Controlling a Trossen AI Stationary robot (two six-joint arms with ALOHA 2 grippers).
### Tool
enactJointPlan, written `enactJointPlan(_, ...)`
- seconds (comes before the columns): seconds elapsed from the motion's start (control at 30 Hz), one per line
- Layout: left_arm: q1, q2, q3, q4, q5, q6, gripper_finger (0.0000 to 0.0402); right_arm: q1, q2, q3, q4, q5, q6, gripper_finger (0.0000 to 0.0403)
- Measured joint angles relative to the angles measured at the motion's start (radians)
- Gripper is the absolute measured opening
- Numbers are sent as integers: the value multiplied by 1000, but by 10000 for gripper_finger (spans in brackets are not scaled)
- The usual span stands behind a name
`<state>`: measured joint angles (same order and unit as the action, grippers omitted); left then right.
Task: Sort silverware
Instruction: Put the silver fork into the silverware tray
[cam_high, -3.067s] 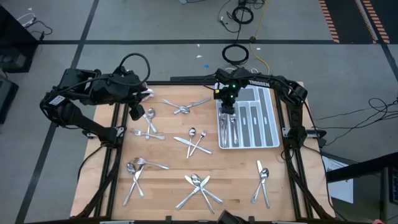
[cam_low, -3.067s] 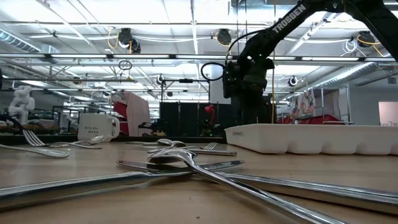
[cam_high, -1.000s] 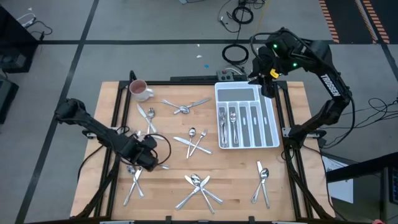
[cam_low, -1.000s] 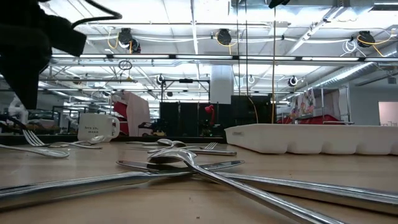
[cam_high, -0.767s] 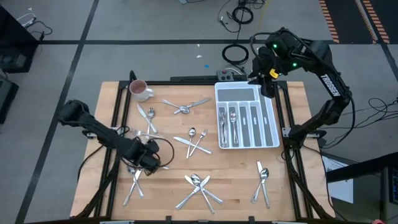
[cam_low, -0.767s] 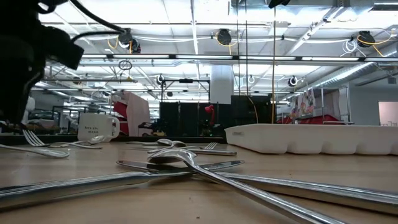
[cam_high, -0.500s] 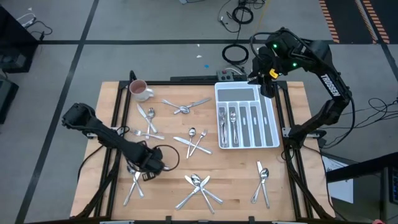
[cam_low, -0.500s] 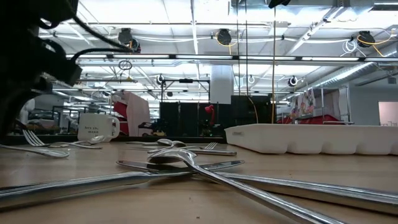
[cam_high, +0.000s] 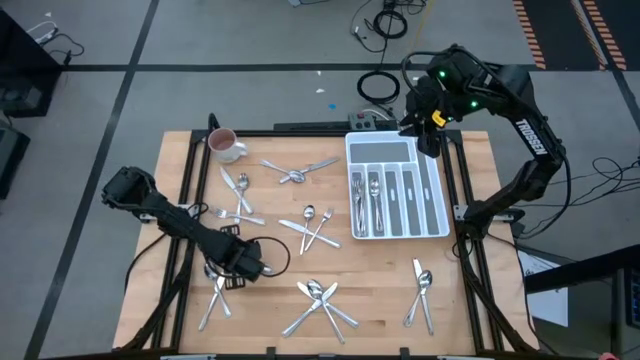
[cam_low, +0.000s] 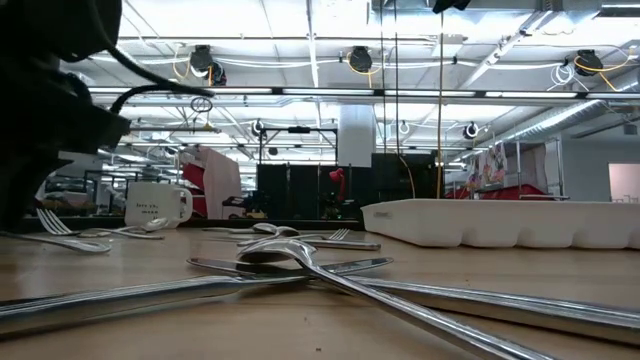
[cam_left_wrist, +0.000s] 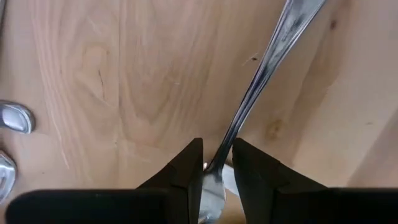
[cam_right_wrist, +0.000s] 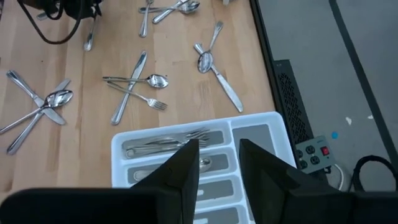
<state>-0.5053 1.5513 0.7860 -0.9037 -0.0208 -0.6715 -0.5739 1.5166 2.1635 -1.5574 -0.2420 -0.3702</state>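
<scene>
Where silverware (cam_high: 318, 228) lies, mug (cam_high: 223, 144) beyond

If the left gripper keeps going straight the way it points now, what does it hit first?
Most likely the slim piece of silverware already lying between the left gripper's fingers, then the wooden table right beneath it. It points down at the near-left pile, and the exact gap to the wood is unclear.
</scene>
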Motion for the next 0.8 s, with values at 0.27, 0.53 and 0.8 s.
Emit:
enactJointPlan(0.27,-1,-2,-36,70,-10,23,19,0,0,0,-13,0,18,107)
enactJointPlan(0.53,-1,-1,-21,78,-13,-27,8,0,0,0,-12,0,18,107)
enactJointPlan(0.8,15,-3,108,86,-258,-29,7,-7,0,0,34,1,-17,107)
